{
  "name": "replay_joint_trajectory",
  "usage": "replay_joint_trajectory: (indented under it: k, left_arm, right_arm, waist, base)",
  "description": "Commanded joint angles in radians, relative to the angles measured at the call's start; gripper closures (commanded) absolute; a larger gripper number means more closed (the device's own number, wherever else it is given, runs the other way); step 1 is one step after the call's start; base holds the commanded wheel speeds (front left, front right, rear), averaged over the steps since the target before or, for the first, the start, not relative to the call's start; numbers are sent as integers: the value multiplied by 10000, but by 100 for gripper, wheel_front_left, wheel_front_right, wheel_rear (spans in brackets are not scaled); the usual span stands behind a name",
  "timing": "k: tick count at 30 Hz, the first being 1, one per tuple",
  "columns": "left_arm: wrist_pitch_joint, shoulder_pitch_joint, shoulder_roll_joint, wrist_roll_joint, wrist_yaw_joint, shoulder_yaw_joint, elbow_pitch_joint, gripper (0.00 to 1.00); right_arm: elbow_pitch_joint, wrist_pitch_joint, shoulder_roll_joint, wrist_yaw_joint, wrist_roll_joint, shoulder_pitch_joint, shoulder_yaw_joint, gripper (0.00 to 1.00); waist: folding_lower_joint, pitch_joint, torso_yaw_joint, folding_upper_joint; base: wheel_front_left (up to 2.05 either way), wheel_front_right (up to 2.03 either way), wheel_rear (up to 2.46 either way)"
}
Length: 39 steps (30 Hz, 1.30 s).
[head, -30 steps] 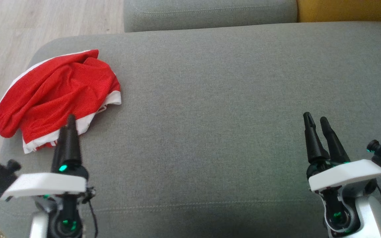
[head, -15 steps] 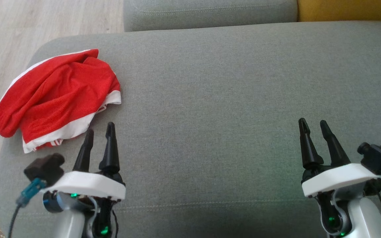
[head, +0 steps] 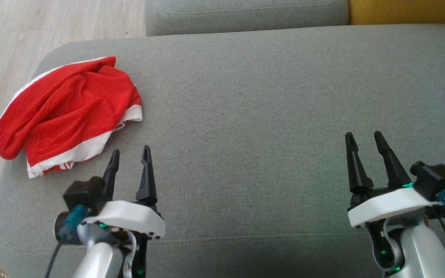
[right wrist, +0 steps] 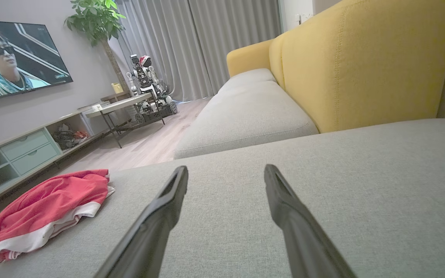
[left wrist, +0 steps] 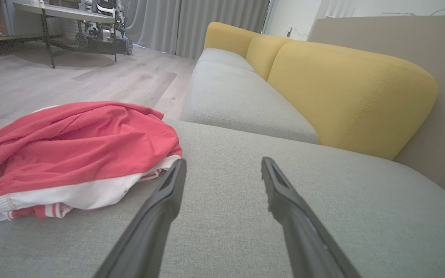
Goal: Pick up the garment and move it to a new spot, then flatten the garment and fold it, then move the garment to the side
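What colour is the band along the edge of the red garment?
White. The band on the garment shows best in the left wrist view.

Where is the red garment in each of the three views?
Head view: red garment at the upper left, on the left end of the grey seat.
Left wrist view: red garment at the middle left.
Right wrist view: red garment at the lower left.
Shared landmark: yellow backrest, upper right in every view.
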Motion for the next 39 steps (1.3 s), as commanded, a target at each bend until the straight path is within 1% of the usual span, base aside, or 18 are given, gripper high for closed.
replay_joint_trajectory:
  k: [1,7,10,16,17,18,22,24,27,33,39]
  left_arm:
    - [-158,-594,192,320,151,107,-329,0]
    - [-334,-720,466,1016,659,-496,-258,0]
    - [-422,-790,570,1375,886,-803,-211,0]
    - [-596,-876,699,1991,1310,-1272,-168,0]
    - [-596,-876,699,1991,1310,-1272,-168,0]
    - [-655,-890,719,2174,1429,-1371,-160,0]
    - [-743,-908,746,2440,1491,-1536,-149,0]
    - [-801,-859,640,2413,1492,-1500,-162,0]
    - [-889,-717,406,2275,1255,-1216,-133,0]
    - [-1065,-367,-153,2495,554,-336,74,0]
    - [-1087,-135,-575,2562,-209,482,549,0]
  right_arm:
    - [-411,-155,11,4,-323,-503,228,0]
    - [-412,-333,10,4,-1011,-549,342,0]
    - [-442,-422,9,4,-1177,-555,387,0]
    - [-338,-600,7,4,-1895,-547,422,0]
    - [-338,-600,7,4,-1895,-547,422,0]
    - [-280,-659,6,4,-2067,-552,475,0]
    - [-260,-749,5,4,-2323,-572,600,0]
    - [-213,-808,4,4,-2407,-572,649,0]
    - [-26,-897,3,4,-2336,-563,649,0]
    - [432,-1076,1,4,-1949,-648,520,0]
    - [568,-1098,1,4,-1641,-725,394,0]
  waist:
    - [-1,-9,0,0]
    - [-1,-43,-20,0]
    - [-1,-43,-19,0]
    - [-1,-59,-23,0]
    - [-1,-59,-23,0]
    - [-1,-67,-17,0]
    - [-1,-70,-7,0]
    - [-1,-69,4,0]
    - [-1,-80,27,0]
    - [-1,-102,64,0]
    - [-1,-67,66,0]
  base:
    - [0,0,0]
    - [0,0,0]
    - [0,0,0]
    - [0,0,0]
    - [0,0,0]
    - [0,0,0]
    - [0,0,0]
    - [0,0,0]
    - [0,0,0]
    - [0,0,0]
    - [0,0,0]
